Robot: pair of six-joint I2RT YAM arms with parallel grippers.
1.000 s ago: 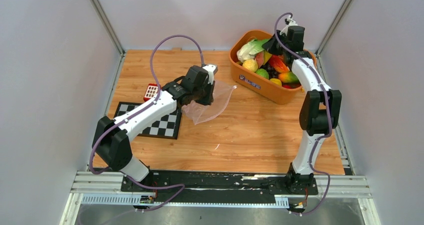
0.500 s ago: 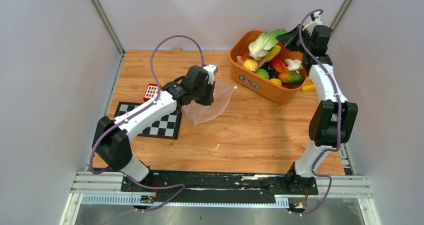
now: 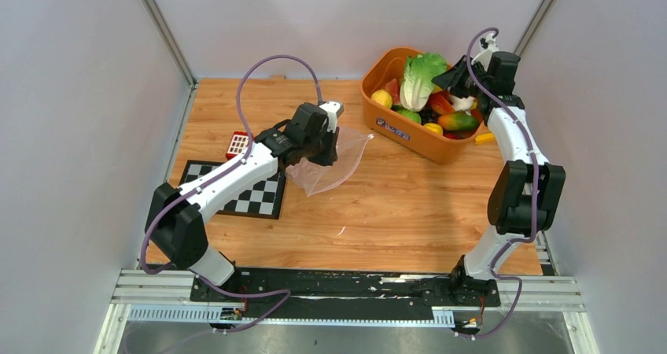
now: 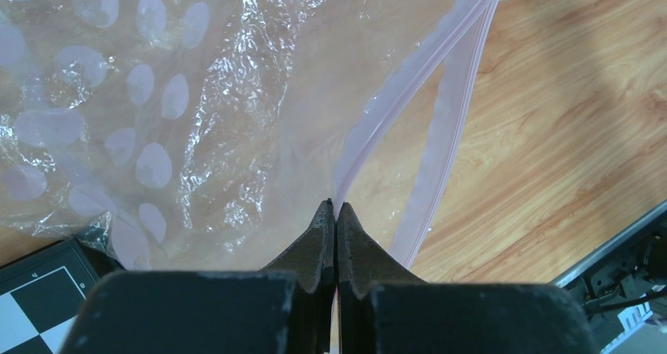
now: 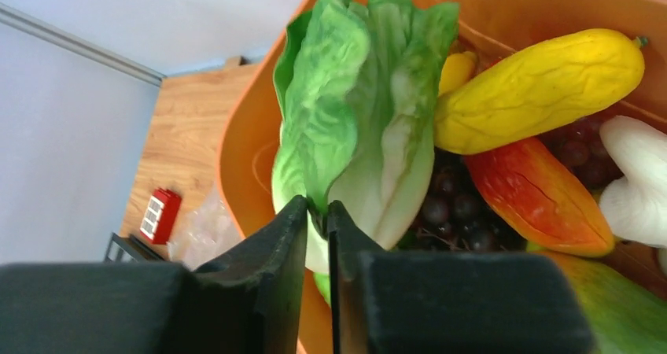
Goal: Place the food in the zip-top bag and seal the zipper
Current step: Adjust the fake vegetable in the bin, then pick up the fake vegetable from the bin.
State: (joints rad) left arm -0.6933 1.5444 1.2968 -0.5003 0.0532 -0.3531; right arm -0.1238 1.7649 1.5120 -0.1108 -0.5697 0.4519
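The clear zip-top bag [image 3: 330, 165] hangs from my left gripper [image 3: 324, 143] above the table, its mouth open. In the left wrist view my left gripper [image 4: 336, 207] is shut on one lip of the pinkish zipper [image 4: 409, 90]; the dotted bag [image 4: 157, 110] spreads to the left. My right gripper [image 3: 450, 77] is opening at the green cabbage [image 3: 419, 79], which is in the orange basket. In the right wrist view the right gripper [image 5: 318, 206] is at a leaf of the cabbage [image 5: 354, 102]. Other food lies below: banana [image 5: 535, 86], purple grapes [image 5: 448, 197], mango [image 5: 535, 189].
The orange basket [image 3: 409, 134] with several toy fruits stands at the back right. A checkerboard [image 3: 256, 197] lies at the left under my left arm, with a small red block [image 3: 237, 144] behind it. Grey walls enclose the table on three sides.
My right gripper has shifted the green cabbage within the basket and begun to open. The left arm and the bag have not moved.
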